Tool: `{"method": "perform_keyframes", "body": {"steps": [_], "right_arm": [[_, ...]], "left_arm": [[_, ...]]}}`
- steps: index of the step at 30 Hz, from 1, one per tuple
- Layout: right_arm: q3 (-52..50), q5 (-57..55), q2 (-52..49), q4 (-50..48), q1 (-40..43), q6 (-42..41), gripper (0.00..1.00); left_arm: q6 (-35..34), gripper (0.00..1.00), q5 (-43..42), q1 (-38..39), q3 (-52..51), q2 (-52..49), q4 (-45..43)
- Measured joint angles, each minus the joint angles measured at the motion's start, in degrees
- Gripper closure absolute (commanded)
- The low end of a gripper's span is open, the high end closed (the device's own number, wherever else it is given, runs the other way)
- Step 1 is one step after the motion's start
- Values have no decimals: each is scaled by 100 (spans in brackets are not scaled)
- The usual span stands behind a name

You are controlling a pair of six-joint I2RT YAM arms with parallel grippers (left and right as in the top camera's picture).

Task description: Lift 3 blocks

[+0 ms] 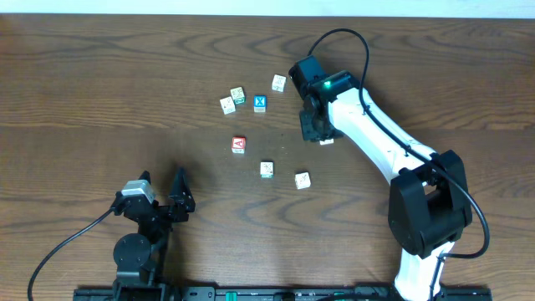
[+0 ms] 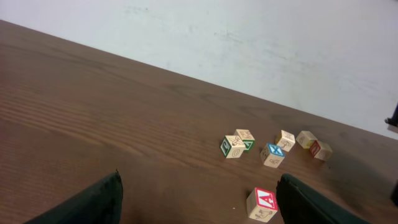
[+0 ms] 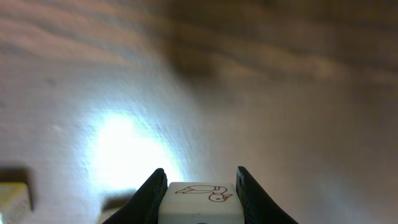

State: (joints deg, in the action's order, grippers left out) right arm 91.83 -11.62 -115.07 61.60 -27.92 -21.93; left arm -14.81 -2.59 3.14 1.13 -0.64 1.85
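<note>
Wood throughout: the tabletop is dark brown and matte w/ long streaky grain, and the blocks are small square-edged cubes w/ printed faces. The right gripper is pinched on the held block, a cream cube. Its two dark, smooth, tapered fingers press the cube's left & right sides. The face turned to the wrist cam carries a thin red-brown duck outline, head toward the right finger. As a cube it has equal sides, so no long axis, and it sits square between the fingers, not skewed. The table beyond is blurred w/ a bright glare patch, and the cube is clear of the surface. Near this gripper, on the side toward the arm bases, lie the green-print block and the plain cream block, apart from each other and both flat on the table. Just beyond the gripper sits the far cream block. Off to its left are the blue X block, the green-faced block and the pale block, the last two almost touching. The red A block lies btwn the two grippers. The left gripper is spread wide w/ nothing in it, high over bare wood. The red A block is the cube nearest it, just ahead of its right finger, and the rest are well apart from it.
</note>
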Motion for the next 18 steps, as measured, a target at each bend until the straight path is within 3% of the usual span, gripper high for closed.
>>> {"method": "perform_keyframes", "body": {"steps": [10,18], "right_arm": [[-938,197,0,-26,-4,-363,99],[-2105,452,271,-1338,-109,-693,99]], "left_arm": [[0,21,0,0,0,0,0],[-2,20,2,0,4,0,7]]}}
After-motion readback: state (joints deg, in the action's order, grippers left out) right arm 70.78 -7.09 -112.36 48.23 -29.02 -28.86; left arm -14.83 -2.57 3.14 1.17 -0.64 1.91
